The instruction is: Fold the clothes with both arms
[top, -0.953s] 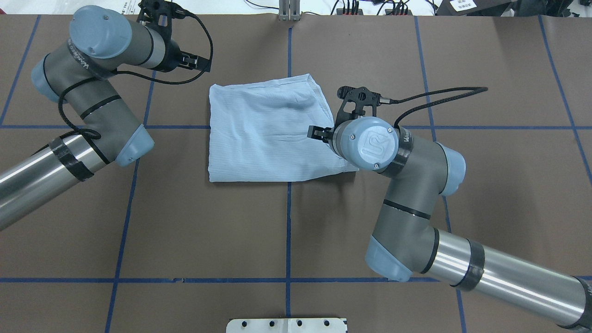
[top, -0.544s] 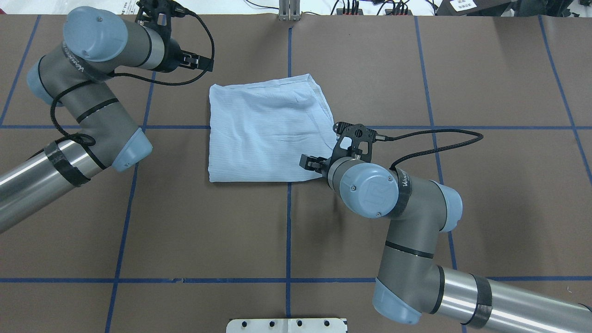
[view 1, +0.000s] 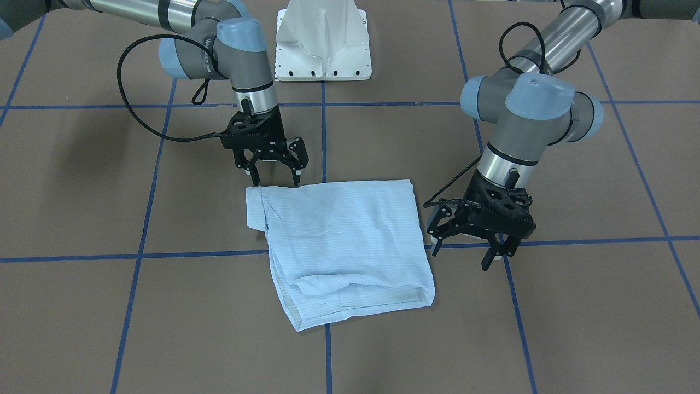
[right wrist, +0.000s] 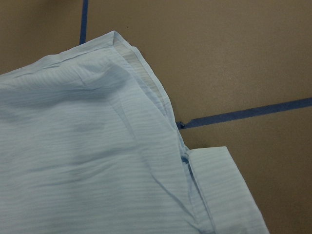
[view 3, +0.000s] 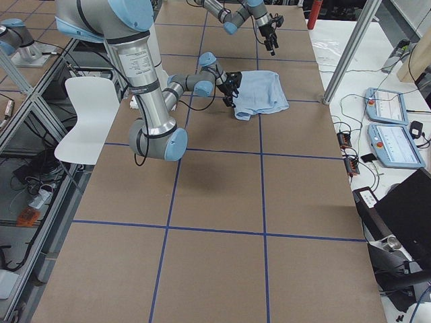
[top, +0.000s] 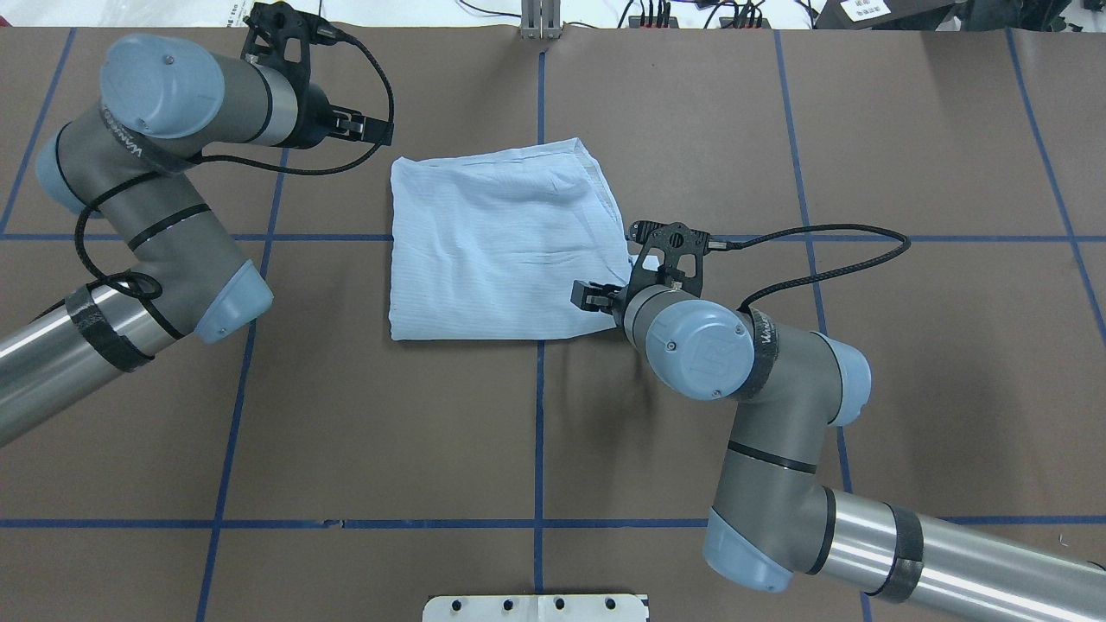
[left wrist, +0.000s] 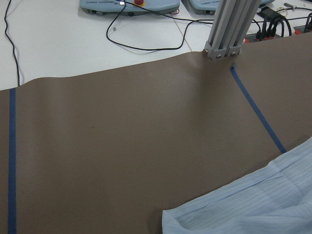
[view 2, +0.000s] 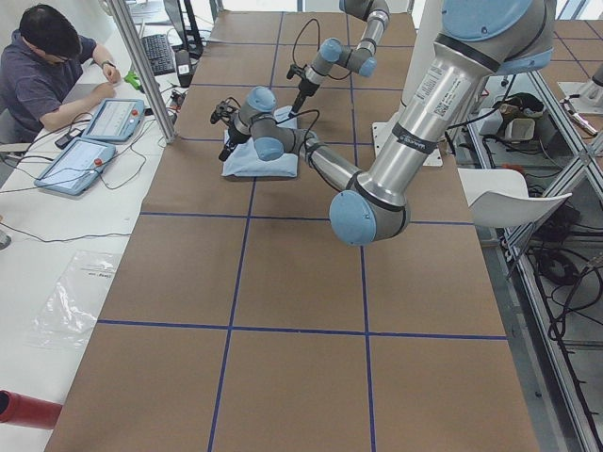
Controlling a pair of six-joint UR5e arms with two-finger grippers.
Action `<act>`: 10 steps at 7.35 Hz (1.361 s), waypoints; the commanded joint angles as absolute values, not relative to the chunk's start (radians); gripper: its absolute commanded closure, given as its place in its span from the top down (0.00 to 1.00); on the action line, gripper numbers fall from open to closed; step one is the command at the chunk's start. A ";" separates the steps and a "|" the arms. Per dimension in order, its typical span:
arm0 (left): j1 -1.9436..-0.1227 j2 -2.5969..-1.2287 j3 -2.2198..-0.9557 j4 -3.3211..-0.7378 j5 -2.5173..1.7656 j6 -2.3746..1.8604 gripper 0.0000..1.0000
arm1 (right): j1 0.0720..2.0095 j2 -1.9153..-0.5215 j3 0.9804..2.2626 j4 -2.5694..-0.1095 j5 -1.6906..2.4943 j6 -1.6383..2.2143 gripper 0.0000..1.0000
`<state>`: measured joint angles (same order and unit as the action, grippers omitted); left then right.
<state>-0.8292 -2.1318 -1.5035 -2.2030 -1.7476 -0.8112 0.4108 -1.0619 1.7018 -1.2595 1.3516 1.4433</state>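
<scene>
Light-blue shirt (top: 492, 250): its corner now lies under your newly shifted right gripper (view 1: 275, 176), jaws parted; left gripper (view 1: 460, 253), parted too, stands clear, so another fold looks likely.

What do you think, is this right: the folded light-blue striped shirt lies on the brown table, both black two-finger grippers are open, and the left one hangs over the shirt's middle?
Not over the middle: the exterior front-facing view shows the left gripper hanging beside the light-blue striped shirt, over bare brown table. The rest holds.
</scene>
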 commanded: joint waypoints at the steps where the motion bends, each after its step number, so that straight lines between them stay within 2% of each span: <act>1: -0.818 -2.114 -1.523 -2.203 -1.729 -0.813 1.00 | 0.414 -1.057 1.657 -1.252 1.344 1.437 1.00; 8: -0.816 -2.112 -1.522 -2.198 -1.736 -0.811 1.00 | 0.370 -1.051 1.614 -1.252 1.304 1.445 1.00; 10: -0.815 -2.105 -1.522 -2.194 -1.740 -0.810 1.00 | 0.441 -0.994 1.634 -1.325 1.412 1.431 1.00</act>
